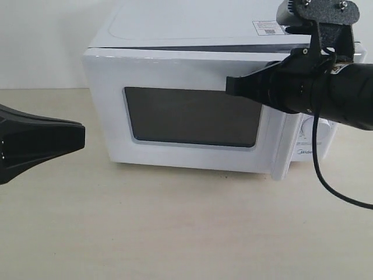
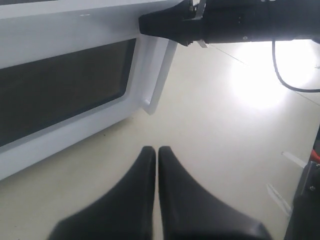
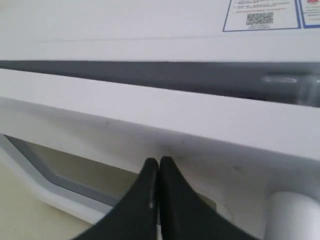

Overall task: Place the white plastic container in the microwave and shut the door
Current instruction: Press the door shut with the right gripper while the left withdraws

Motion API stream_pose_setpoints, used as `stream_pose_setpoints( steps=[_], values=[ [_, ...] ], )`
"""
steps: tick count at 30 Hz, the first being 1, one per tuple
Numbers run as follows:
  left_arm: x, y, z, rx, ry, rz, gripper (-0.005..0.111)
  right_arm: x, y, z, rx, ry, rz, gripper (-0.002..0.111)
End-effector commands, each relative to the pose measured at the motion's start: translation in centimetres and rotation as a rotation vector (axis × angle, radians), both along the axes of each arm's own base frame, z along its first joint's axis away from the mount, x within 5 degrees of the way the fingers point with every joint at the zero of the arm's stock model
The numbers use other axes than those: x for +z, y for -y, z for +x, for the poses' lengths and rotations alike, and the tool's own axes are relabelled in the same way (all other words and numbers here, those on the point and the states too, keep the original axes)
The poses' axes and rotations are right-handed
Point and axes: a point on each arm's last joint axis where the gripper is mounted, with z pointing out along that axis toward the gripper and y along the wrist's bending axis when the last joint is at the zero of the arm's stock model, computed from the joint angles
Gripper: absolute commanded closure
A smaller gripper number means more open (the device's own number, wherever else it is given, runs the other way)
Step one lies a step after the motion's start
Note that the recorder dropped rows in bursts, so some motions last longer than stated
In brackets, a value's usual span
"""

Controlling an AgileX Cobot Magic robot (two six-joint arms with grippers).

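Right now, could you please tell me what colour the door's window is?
Dark, almost black; the window shows best in the exterior view.

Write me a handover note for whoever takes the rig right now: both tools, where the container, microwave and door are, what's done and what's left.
Left tool: shut, empty, hovering left of the microwave, touching nothing.
Right tool: shut, empty, tip at the upper front of the door, near the handle.
White plastic container: not visible in any view; the window is too dark to show whether it is inside.
Done: door is almost closed.
Left: a dark gap runs along the door's top edge, so it probably needs a final push. Confirm the container is inside.
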Motion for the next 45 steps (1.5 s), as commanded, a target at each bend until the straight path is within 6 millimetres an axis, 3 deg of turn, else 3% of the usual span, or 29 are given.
stream_pose_setpoints(
  steps=[1,10,26,35,45],
  values=[
    [-0.1,0.1,-0.3,-0.022,-0.009,0.003,0.102,0.2,0.1,0.3,-0.019,0.027,-0.005,0.109],
    [-0.2,0.2,-0.7,-0.058,-0.016,0.013,0.102,-1.6,0.0,1.3,-0.056,-0.011,-0.013,0.109],
    [-0.3,0.1,-0.7,-0.066,-0.009,0.038,0.102,0.8,-0.3,2.4,-0.073,0.071,0.0,0.109],
    [-0.3,0.1,-0.7,-0.066,-0.009,0.038,0.102,0.3,2.3,3.3,-0.135,0.008,-0.001,0.109],
    [-0.3,-0.1,-0.3,-0.014,0.012,0.041,0.102,0.5,1.7,2.5,-0.053,-0.042,-0.012,0.109]
  ],
)
